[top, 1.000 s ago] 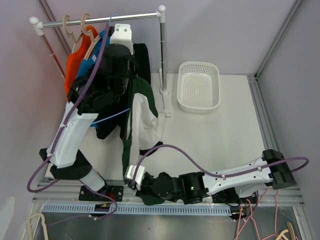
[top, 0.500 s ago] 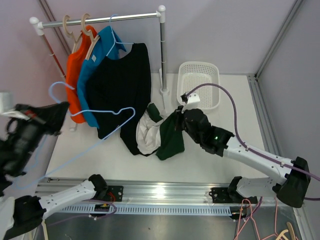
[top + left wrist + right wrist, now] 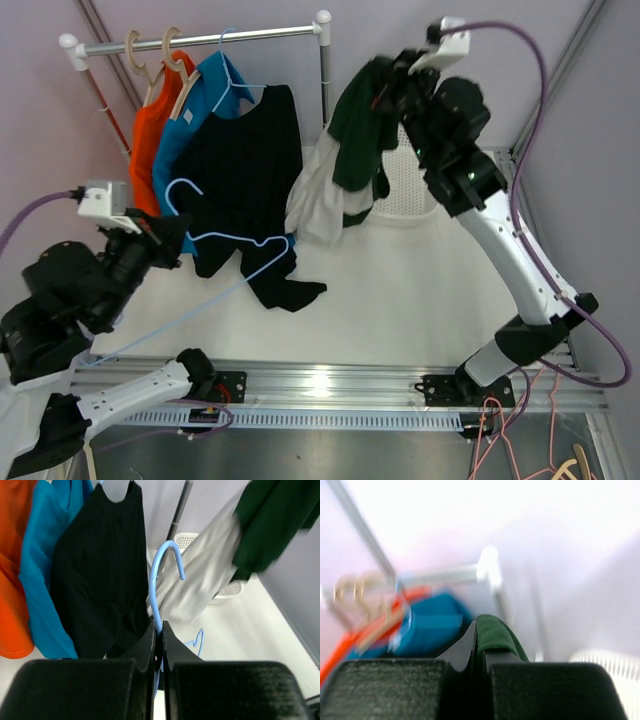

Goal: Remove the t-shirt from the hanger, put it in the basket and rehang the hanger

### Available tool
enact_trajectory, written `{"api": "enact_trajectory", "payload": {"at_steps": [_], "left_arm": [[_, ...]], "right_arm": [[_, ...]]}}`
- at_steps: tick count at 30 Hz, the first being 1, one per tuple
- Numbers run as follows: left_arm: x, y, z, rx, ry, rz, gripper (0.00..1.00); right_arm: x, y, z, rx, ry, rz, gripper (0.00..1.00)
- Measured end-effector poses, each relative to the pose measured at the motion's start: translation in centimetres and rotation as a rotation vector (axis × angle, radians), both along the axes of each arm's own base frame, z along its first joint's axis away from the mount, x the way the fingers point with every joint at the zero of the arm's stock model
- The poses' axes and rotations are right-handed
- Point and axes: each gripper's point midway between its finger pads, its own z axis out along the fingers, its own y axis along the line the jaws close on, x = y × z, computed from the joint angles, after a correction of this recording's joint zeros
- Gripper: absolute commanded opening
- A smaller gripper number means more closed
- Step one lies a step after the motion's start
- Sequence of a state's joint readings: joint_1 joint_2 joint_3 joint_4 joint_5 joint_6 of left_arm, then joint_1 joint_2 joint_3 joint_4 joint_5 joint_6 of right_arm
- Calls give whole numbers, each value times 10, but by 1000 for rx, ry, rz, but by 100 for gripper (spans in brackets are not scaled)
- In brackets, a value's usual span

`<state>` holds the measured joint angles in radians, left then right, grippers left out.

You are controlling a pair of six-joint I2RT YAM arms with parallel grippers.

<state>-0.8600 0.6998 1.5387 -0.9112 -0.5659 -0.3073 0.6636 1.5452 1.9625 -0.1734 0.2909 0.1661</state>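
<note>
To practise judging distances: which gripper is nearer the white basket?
Right. The right gripper holds the green-and-white t-shirt above the white basket; the left gripper grips the blue hanger far across the table.

A white tabletop (image 3: pixel 430 290) fills the middle of the scene, closed in by plain, pale lavender-grey walls: a back wall (image 3: pixel 270 10), a left wall (image 3: pixel 40 130) and a right wall (image 3: pixel 610 200). Slim aluminium struts run up the back corners, one on the left (image 3: pixel 95 20) and one on the right (image 3: pixel 555 75). A metal clothes rail (image 3: pixel 270 33) with white end knobs stands at the back left. A slotted metal beam (image 3: pixel 330 380) edges the near side (it catches a soft glare). The light is even and diffuse.
</note>
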Motion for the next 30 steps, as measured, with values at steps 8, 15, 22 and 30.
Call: {"api": "enact_trajectory", "payload": {"at_steps": [8, 15, 22, 30], "left_arm": [[19, -19, -19, 27, 19, 15, 1], [32, -25, -25, 37, 21, 49, 0], [48, -29, -41, 66, 42, 86, 1], [55, -36, -46, 73, 59, 71, 0]], "right_arm": [[91, -34, 92, 142, -325, -100, 0], [176, -79, 51, 218, -307, -166, 0], [226, -97, -52, 144, -30, -241, 0], [235, -77, -324, -70, 722, -182, 99]]}}
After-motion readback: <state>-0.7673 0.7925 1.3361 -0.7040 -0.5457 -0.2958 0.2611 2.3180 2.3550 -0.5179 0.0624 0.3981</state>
